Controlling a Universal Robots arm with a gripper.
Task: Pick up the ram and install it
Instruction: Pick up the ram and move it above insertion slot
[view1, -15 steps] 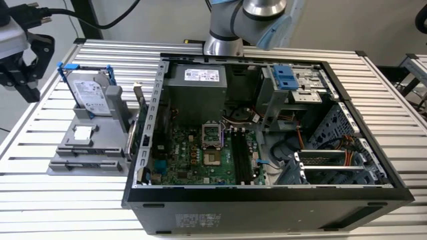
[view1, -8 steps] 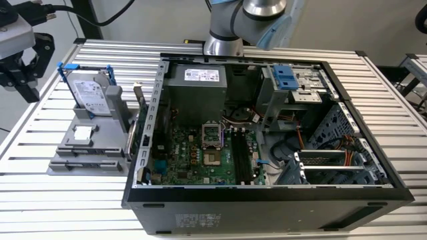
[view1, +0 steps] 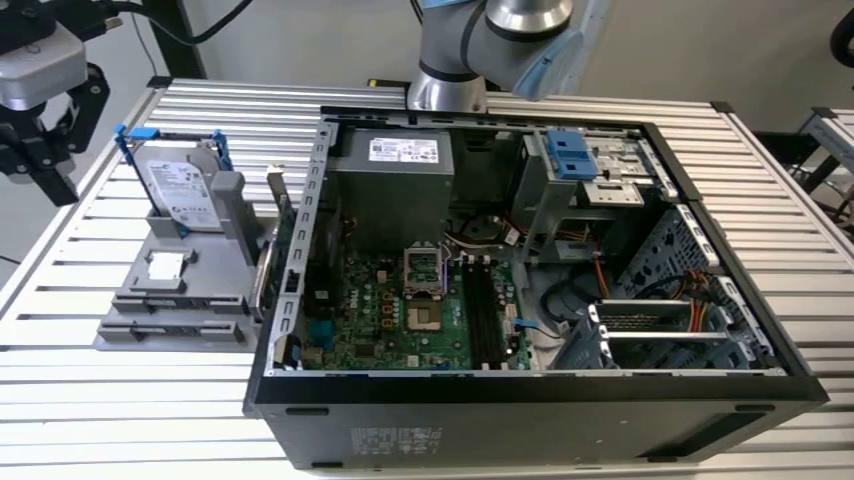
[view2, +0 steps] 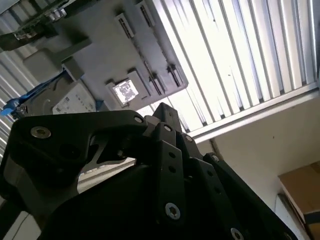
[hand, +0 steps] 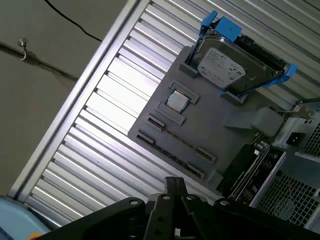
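The ram (hand: 181, 140) is taken to be the thin dark strip caught edge-on in the first wrist view. It stands in a long slot of the grey holder (hand: 220, 115), between two end clips. Only its top edge can be made out, long and narrow, so no chips can be confirmed on it. A small square processor chip (hand: 176, 101) is parked just beside it, and a hard drive in blue rails (hand: 222, 65) is propped upright at the holder's far end.

The holder is set on the slatted table (view1: 80, 400) at the exterior view's left, just beside the open computer case (view1: 534, 420). Inside, on the motherboard (view1: 387, 320), the long dark memory slots (view1: 483, 322) look unfilled. By that reading nothing has been installed.

The tool (view1: 47, 165) hangs at the exterior view's far left, above the table and apart from the holder. Nothing is seen in it, and it is shut. The pick-up is judged not yet made, so both lifting and seating are left.
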